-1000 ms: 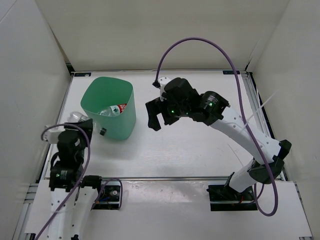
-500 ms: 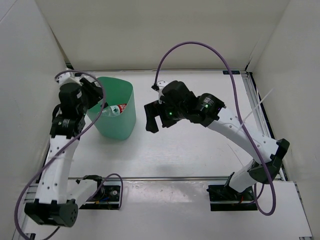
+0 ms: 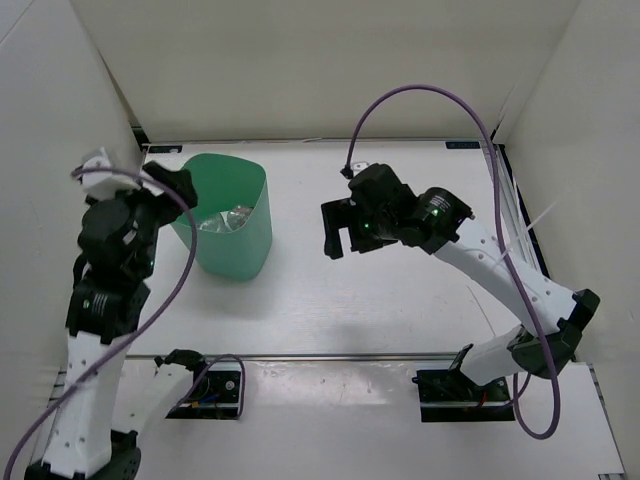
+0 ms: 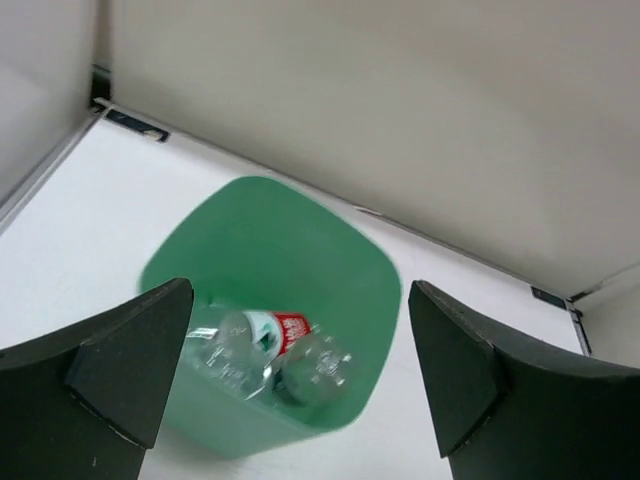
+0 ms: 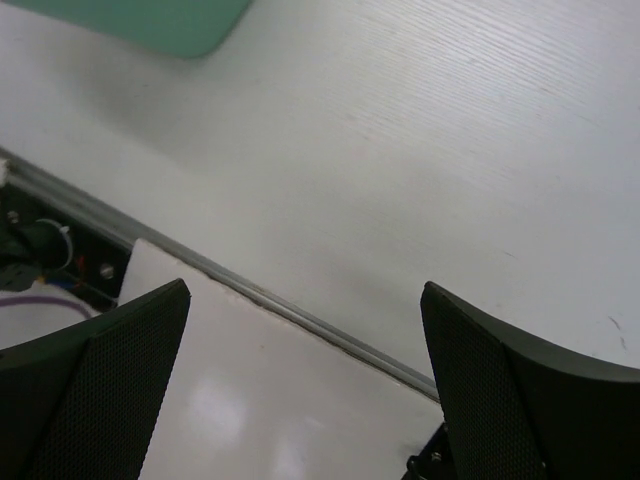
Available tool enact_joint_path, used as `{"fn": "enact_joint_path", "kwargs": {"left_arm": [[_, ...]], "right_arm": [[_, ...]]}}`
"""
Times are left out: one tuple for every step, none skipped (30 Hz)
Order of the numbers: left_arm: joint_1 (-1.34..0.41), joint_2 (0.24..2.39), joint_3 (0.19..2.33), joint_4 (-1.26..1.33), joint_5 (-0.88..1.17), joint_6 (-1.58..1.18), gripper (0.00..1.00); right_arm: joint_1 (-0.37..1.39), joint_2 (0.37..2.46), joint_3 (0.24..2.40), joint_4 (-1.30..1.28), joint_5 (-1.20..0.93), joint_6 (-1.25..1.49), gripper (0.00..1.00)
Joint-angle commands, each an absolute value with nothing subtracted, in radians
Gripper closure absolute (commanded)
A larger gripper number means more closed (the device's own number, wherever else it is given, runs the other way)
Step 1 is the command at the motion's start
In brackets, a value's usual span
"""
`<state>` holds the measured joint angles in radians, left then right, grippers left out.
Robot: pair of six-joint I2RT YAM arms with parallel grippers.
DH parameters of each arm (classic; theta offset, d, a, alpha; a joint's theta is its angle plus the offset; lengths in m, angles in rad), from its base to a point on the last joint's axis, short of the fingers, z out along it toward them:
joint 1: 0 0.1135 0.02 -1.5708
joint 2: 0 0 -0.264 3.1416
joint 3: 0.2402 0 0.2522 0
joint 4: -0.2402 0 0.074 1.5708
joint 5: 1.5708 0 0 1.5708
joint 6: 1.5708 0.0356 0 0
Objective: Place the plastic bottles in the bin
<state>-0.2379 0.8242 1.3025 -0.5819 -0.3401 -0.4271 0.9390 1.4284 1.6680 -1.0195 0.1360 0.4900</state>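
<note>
Top external: the bin (image 3: 240, 255) stands on the far-left part of the surface (image 3: 400, 300), near the left wall (image 3: 50, 130); little room on that side; plenty of bare surface from the bin's right side across to the right wall (image 3: 590, 120) and down to the near rail (image 3: 330, 355); my right arm (image 3: 480, 255) hangs over the middle, well apart from the bin, its purple cable (image 3: 430, 92) arching toward the back wall; my left arm (image 3: 110, 260) is raised over the bin's left rim.

Since a second ago: the left arm was low at the bin's near-left corner with a clear bottle at its tip; half a second ago it was at the rim; now it is higher, and the left fingers (image 4: 120, 370) are spread wide with nothing between them; the right arm has drifted right, away from the bin, right fingers (image 5: 110, 380) spread as before; the bin has not shifted.

Left wrist: I look down into the bin's mouth, framed by both fingers; the plastic bottles (image 4: 265, 355) lie heaped on the bottom; a red-labelled bottle (image 4: 290, 328) among clear ones; exact count I cannot tell. Right wrist: fingers released and empty over bare surface and the rail; a corner of the bin at the top-left edge.
</note>
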Motion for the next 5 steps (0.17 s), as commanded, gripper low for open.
{"fn": "enact_joint_path", "kwargs": {"left_arm": [[-0.241, 0.755, 1.186, -0.747, -0.443, -0.402, 0.0], [-0.241, 0.746, 1.157, -0.809, -0.462, -0.402, 0.0], [-0.241, 0.736, 1.125, -0.839, -0.486, -0.435, 0.0], [-0.241, 0.736, 1.097, -0.868, -0.555, -0.461, 0.0], [-0.241, 0.736, 1.056, -0.894, -0.587, -0.485, 0.0]], "right_arm": [[0.927, 1.41, 1.695, -1.098, 0.23, 0.511, 0.0], [0.927, 1.399, 1.675, -1.107, 0.257, 0.511, 0.0], [0.927, 1.39, 1.658, -1.108, 0.331, 0.474, 0.0], [0.916, 1.39, 1.64, -1.136, 0.389, 0.474, 0.0], [0.916, 1.402, 1.64, -1.176, 0.461, 0.501, 0.0]]}}
